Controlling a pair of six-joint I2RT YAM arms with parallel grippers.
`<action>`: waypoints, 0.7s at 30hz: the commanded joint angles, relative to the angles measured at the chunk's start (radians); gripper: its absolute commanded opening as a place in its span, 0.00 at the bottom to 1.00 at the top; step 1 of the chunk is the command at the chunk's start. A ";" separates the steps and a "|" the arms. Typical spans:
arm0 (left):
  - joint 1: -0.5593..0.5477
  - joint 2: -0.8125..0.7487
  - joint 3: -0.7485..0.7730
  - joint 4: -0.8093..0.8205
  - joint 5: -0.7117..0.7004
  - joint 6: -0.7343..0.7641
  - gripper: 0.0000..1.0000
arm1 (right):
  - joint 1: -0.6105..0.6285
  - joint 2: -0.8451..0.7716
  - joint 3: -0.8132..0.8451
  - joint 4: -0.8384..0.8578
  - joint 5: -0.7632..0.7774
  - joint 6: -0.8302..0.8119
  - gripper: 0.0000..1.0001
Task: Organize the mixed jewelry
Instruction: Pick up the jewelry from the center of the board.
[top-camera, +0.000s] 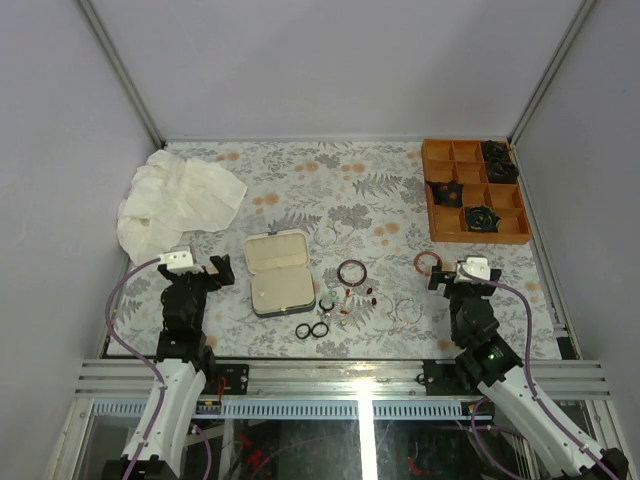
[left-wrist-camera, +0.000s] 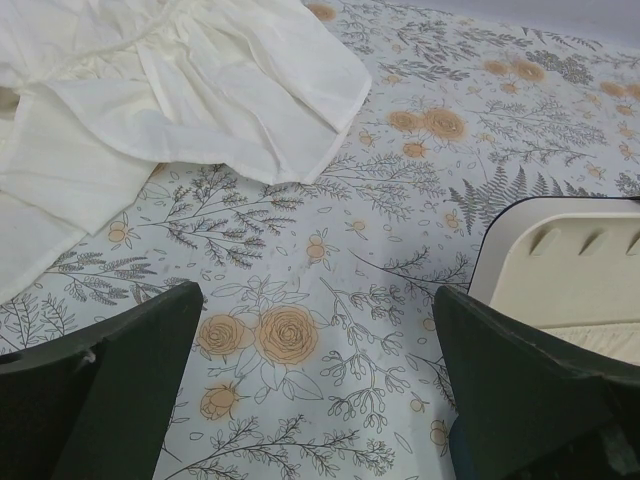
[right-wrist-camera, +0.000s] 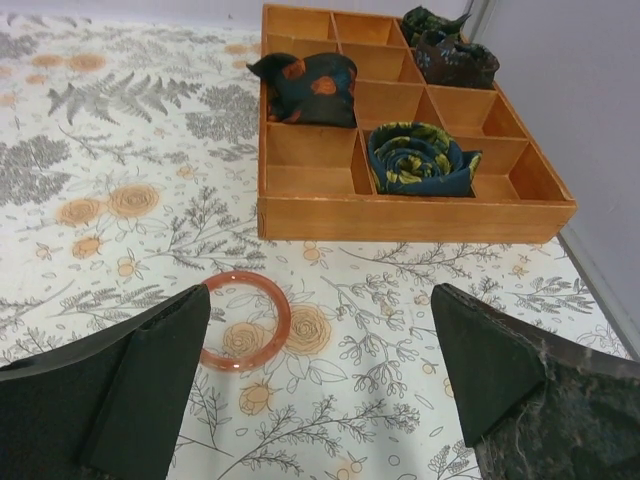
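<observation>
The mixed jewelry lies loose on the floral mat. A dark reddish-brown bangle (top-camera: 352, 271) sits right of the open navy case (top-camera: 277, 272). Two black rings (top-camera: 311, 330) lie below the case, with tiny red beads (top-camera: 370, 294) and a thin silver hoop (top-camera: 408, 312) nearby. A second silver hoop (top-camera: 326, 236) lies farther back. A pink-red bangle (top-camera: 427, 262) lies just ahead of my right gripper (top-camera: 438, 278); in the right wrist view the bangle (right-wrist-camera: 241, 279) is by the left finger of the open, empty right gripper (right-wrist-camera: 320, 380). My left gripper (top-camera: 215, 272) is open and empty (left-wrist-camera: 315, 380), left of the case (left-wrist-camera: 570, 270).
An orange divided tray (top-camera: 473, 236) with four dark fabric pieces stands at the back right; its front wall (right-wrist-camera: 410, 215) is just beyond the pink-red bangle. A crumpled white cloth (top-camera: 175, 200) lies at the back left, ahead of the left gripper (left-wrist-camera: 150, 100).
</observation>
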 joint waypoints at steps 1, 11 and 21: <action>0.007 0.003 -0.081 0.072 -0.014 -0.005 1.00 | -0.003 -0.074 -0.127 0.007 0.019 0.012 0.99; 0.006 0.007 -0.082 0.073 -0.012 -0.004 1.00 | -0.004 0.050 -0.116 0.086 0.066 0.032 1.00; 0.006 0.063 0.061 -0.057 0.169 0.072 1.00 | -0.003 -0.052 -0.003 -0.108 0.044 0.044 0.99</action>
